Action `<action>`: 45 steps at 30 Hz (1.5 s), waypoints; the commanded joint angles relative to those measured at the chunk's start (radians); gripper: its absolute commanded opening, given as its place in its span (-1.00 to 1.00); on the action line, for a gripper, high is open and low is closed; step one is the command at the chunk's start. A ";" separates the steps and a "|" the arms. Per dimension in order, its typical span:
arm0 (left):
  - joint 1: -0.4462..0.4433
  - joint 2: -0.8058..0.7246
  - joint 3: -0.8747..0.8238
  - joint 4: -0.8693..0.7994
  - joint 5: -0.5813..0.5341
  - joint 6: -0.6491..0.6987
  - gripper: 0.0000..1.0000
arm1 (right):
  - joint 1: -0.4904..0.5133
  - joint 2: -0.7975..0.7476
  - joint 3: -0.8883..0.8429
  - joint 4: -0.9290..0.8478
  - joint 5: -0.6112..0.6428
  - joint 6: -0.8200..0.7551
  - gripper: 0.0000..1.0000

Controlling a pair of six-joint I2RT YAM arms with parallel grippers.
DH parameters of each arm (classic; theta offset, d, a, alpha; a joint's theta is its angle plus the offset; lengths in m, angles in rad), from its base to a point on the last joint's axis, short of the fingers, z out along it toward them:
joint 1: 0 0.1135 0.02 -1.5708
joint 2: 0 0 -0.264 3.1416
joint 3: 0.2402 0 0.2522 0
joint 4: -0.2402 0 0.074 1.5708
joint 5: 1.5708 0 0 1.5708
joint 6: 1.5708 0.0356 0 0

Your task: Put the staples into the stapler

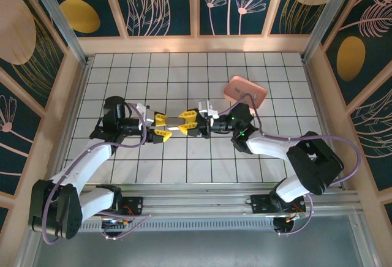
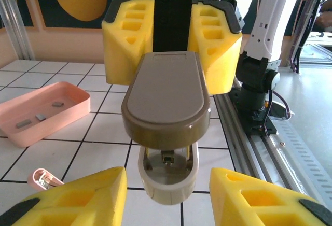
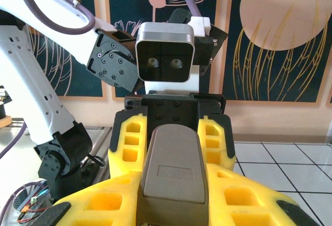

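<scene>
Desk (image 1: 184,163): white tiled surface crossed by dark grout lines; it carried the tray, while the stapler hung above its middle.
Pink tray (image 2: 54,125): shallow and round-cornered, it lay flat on the tiles toward the far right of the desk, well apart from the stapler.
Tray contents: three short grey strips of staples (image 2: 40,117) lay loose on the tray floor, each apart from the others.
Right claw (image 1: 188,122): clenched on the rear end of the stapler (image 2: 166,99), with its yellow fingers pressed to both flanks.
Left claw (image 2: 167,197): released; its yellow fingers stood on either side of the stapler's front end, with a gap showing on each side.
Stapler: held off the desk between the two claws and hinged open, the brown-grey top arm raised over the whitish base. Grey metal showed in the mouth, but I could not tell whether any strip sat in it.
Small pink item (image 2: 43,179): it lay on the tiles near the tray, too small to identify.
</scene>
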 commanded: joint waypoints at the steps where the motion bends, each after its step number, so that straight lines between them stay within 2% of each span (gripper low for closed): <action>1: -0.005 0.010 0.037 -0.052 0.064 0.062 -0.09 | 0.009 0.014 0.034 0.067 -0.011 0.010 -1.00; 9: -0.006 0.032 0.059 -0.108 0.076 0.104 -0.20 | 0.017 0.024 0.037 0.068 -0.010 0.009 -1.00; 13: -0.007 0.034 0.063 -0.113 0.068 0.103 -0.34 | 0.020 0.027 0.040 0.066 -0.008 0.006 -1.00; 19: -0.007 0.031 0.063 -0.114 0.064 0.101 -0.34 | 0.023 0.031 0.040 0.057 -0.006 0.002 -1.00; 23: -0.007 0.023 0.063 -0.118 0.011 0.091 -0.57 | 0.023 0.024 0.038 0.049 0.009 0.003 -1.00; 24: -0.007 0.017 0.065 -0.118 -0.019 0.081 -0.60 | 0.022 0.017 0.035 0.037 0.027 0.005 -0.94; 28: -0.006 -0.020 0.084 -0.150 -0.242 0.051 -0.72 | 0.017 -0.024 -0.006 -0.016 0.166 0.083 -0.16; 29: -0.007 -0.029 0.090 -0.168 -0.306 0.056 -0.77 | 0.017 -0.037 -0.020 -0.035 0.202 0.106 -0.03; 31: -0.006 -0.042 0.109 -0.231 -0.427 0.096 -0.88 | 0.017 -0.072 -0.042 -0.108 0.272 0.138 0.11; 35: -0.006 -0.046 0.130 -0.349 -0.505 0.241 -0.92 | 0.020 -0.145 -0.062 -0.282 0.325 0.047 0.23; 39: -0.011 -0.049 0.117 -0.417 -0.518 0.372 -1.00 | 0.020 -0.214 -0.019 -0.523 0.333 -0.198 0.24; 45: -0.022 -0.060 0.085 -0.392 -0.503 0.413 -1.00 | 0.057 -0.182 0.126 -0.775 0.334 -0.426 0.24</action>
